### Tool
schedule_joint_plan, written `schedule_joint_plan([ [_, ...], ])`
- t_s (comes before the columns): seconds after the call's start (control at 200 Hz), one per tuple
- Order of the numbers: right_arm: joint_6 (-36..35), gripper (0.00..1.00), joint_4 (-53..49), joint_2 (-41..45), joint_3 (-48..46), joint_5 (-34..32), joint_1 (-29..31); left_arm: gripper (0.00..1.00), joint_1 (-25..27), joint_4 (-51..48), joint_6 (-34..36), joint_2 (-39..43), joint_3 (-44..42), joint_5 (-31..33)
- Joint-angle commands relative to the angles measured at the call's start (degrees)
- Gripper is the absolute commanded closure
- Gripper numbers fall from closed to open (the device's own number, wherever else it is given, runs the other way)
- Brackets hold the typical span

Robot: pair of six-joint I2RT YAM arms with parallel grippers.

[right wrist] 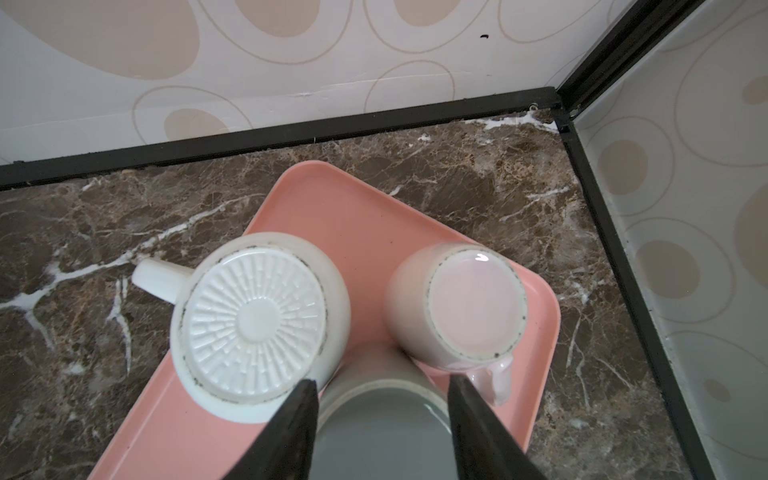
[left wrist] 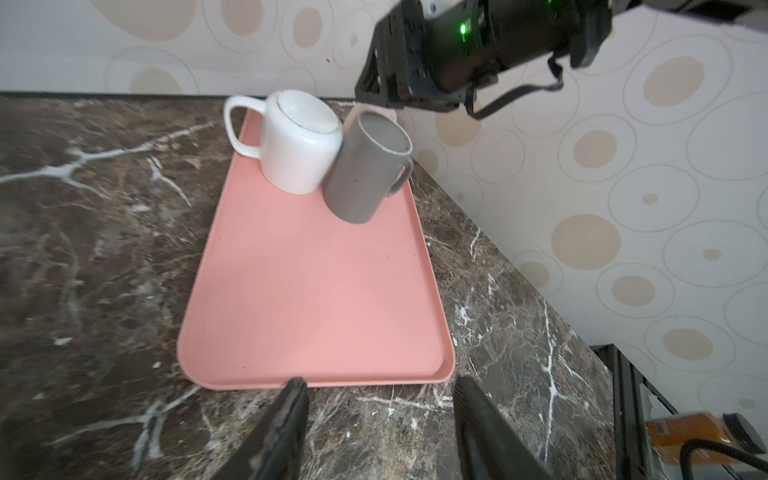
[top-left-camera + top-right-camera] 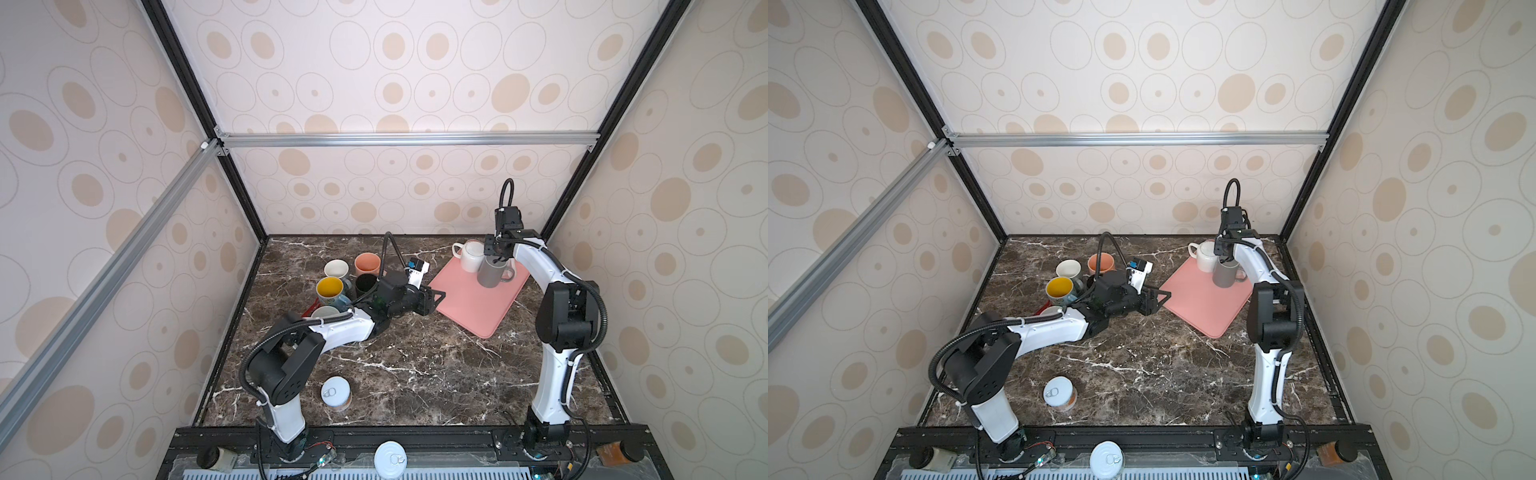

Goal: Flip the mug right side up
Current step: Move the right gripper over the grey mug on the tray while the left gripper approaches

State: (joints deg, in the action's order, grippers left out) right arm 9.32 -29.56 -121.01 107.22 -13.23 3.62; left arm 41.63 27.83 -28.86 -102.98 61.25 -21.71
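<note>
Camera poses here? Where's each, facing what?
Top views: high over the near edge, looking down at the table; left arm, right arm show.
Left wrist: low, facing the pink tray; left gripper tips and the right gripper show.
Right wrist: overhead, looking down on upside-down white mug and grey mug; own gripper tips show.
Shared: both wrists see tray, both mugs.

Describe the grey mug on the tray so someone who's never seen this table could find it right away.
On the back right of the marble table lies a pink tray with three upside-down mugs at its far end. The grey mug stands directly under the right gripper. Its neighbours are a white mug and a pale pink mug; it alone is grey.
</note>
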Motion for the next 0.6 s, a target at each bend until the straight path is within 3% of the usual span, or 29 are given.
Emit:
schedule_joint_plan([
  [0.0,-2.3,0.46,-2.1,-2.9,5.3,1.5,-1.3,0.44,0.5,2.0,-1.6,-1.5,4.9,-3.0],
  [0.16,-3.5,0.47,-5.3,-5.1,7.2,5.0,-1.9,0.44,0.5,3.2,-2.0,-2.3,4.8,-2.5],
  [0.445,-3.6,0.5,-3.1,-1.0,-1.4,4.0,-2.0,0.44,0.6,4.4,-3.1,-1.6,1.3,-3.2],
  [0.595,-1.3,0.51,2.0,4.9,-10.4,5.3,-2.0,0.44,0.6,3.5,-1.7,-1.3,0.9,-2.7],
])
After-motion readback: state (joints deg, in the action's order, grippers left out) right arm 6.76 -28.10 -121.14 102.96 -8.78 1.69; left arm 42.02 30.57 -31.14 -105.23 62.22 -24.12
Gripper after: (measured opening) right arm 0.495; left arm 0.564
